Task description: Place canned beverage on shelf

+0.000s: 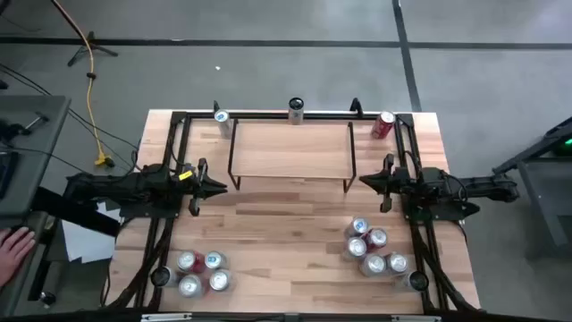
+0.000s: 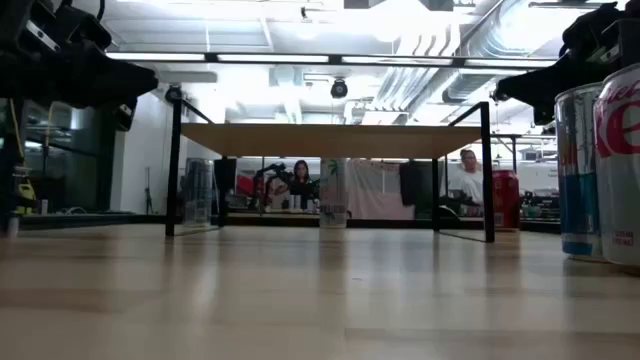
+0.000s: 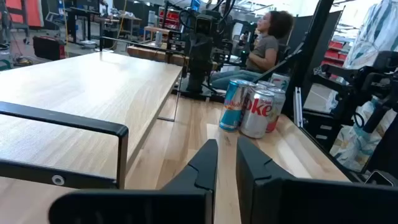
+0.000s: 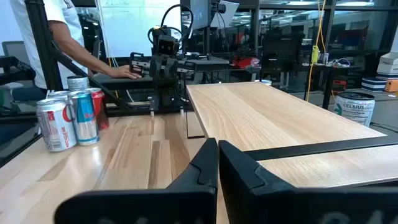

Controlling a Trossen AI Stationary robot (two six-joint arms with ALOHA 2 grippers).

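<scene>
Tabletop [image 1: 286, 233] cans sit partly cut off; left gripper [image 1: 220, 188] and right gripper [image 1: 362, 182] closed, empty.

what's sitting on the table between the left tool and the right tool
The shelf spans most of the gap between the left tool and right tool, seen from overhead.

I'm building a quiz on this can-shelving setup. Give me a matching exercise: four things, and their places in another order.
Things:
1. shelf
2. red can
3. left gripper
4. five-can cluster

Places:
A. near left part of the table
B. beside the shelf's left end
C. middle of the table's far side
D. far right corner

Pairs: 1-C, 2-D, 3-B, 4-A
</scene>
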